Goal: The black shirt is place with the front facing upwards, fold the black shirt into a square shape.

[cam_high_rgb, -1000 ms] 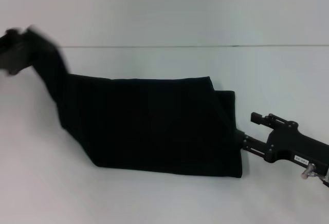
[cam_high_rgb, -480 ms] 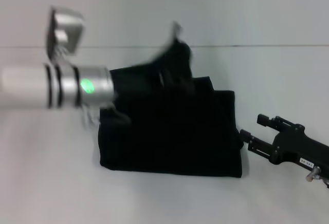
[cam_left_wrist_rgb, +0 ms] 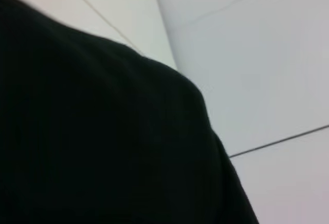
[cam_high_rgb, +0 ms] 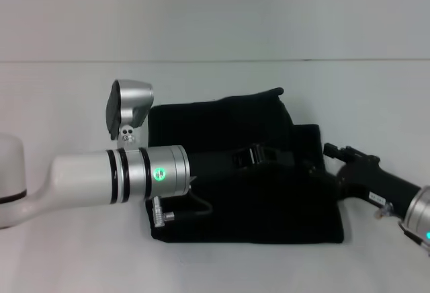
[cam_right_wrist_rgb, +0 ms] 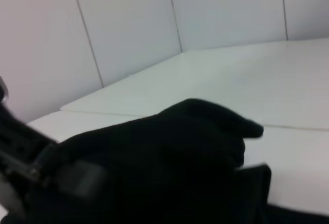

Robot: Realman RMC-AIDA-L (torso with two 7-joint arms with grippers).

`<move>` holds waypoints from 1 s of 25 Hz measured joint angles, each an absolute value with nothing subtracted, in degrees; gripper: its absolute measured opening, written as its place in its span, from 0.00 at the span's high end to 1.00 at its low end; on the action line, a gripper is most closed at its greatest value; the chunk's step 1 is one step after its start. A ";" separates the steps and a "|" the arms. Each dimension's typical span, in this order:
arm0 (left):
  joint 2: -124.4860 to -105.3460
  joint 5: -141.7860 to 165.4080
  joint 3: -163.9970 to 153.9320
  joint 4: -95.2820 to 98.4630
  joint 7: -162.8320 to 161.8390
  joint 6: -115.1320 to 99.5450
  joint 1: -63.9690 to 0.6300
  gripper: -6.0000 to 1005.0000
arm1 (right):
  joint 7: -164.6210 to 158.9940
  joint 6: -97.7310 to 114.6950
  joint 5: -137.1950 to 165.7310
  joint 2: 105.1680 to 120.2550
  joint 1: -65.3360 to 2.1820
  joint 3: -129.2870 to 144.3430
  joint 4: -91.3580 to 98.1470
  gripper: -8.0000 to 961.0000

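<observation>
Head view, near to far. Lower left of frame: left arm (cam_high_rgb: 101,175), white and silver tube with a green LED, comes in from the left edge and crosses the centre. Its black forearm runs over the top of the cloth toward the right.

Left gripper (cam_high_rgb: 280,160) sits just right of centre, black on black fabric. Can't tell how far its claw is open or whether it has cloth in it; the outline merges with the shirt.

Lower right: right arm enters from the corner, silver cuff at the frame edge, black wrist body angled up and to the left. Right gripper (cam_high_rgb: 327,172) is at the shirt's right edge, touching or buried in the fabric. Claw is open there; it isn't gripping anything.

Centre of frame: black shirt (cam_high_rgb: 222,212) lies on the white table (cam_high_rgb: 67,105) as a compact, roughly rectangular bundle. Bottom edge is fairly straight. Top edge is uneven, with a raised flap at upper centre and a lower step of fabric on the right side. No print or label visible on the exposed surface.

Left wrist view: black fabric (cam_left_wrist_rgb: 103,131) fills the lower left, rounded fold edge against white surface and wall panels.

Right wrist view: bunched shirt (cam_right_wrist_rgb: 169,152) across the lower half, a peak of cloth at centre right; dark hardware at lower left, too blurred to identify.

Far: white table top across the top of the head view.
</observation>
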State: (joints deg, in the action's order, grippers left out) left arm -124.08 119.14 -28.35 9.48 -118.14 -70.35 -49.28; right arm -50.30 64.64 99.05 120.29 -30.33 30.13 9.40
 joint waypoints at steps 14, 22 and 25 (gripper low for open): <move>-123.96 119.56 -32.18 13.04 -117.74 -78.89 -46.10 0.92 | -49.69 57.91 95.36 120.49 -40.82 29.63 6.54 0.23; -124.32 119.23 -37.27 12.71 -117.58 -78.59 -47.08 0.92 | -49.66 56.36 90.07 120.35 -41.81 29.61 6.72 0.23; -124.48 119.08 -37.44 12.45 -116.52 -78.06 -47.25 0.92 | -49.65 56.56 88.89 120.23 -40.98 29.62 6.94 0.23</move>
